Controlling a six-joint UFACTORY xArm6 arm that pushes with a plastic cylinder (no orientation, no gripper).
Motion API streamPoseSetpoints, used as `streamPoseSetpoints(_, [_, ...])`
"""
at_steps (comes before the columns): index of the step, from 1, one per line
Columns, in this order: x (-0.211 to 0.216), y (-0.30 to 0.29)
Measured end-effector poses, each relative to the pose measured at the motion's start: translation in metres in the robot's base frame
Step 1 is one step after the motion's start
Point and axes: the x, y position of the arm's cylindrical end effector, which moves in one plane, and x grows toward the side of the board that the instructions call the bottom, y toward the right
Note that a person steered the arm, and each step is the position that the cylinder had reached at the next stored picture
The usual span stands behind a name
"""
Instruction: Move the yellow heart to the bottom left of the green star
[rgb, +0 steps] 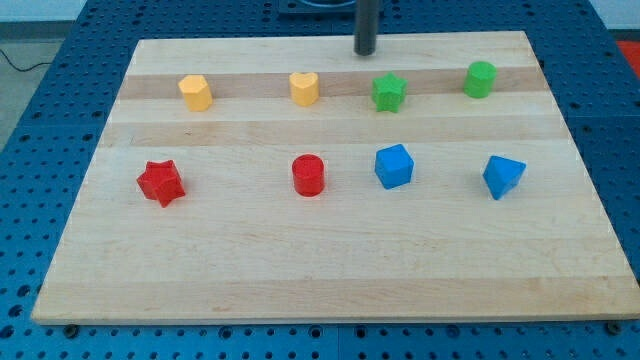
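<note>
Sliding should come easily: the yellow heart (305, 88), far on the worktop (330, 270) just left of the green star (389, 92), looks light and rigid. My tip (364, 51), a bare rod tool with nothing to spread, should press its far edge.

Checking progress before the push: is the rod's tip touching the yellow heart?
No, my tip sits apart from the yellow heart, nearer the view's top.

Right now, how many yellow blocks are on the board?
2. The yellow heart sits in the top row, left of the green star; another yellow block sits further left. None look hidden.
</note>
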Motion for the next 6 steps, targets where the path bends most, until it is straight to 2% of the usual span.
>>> streamPoseSetpoints(2, [0.016, -0.094])
streamPoseSetpoints(3, [0.038, -0.105])
streamPoseSetpoints(6, [0.114, -0.075])
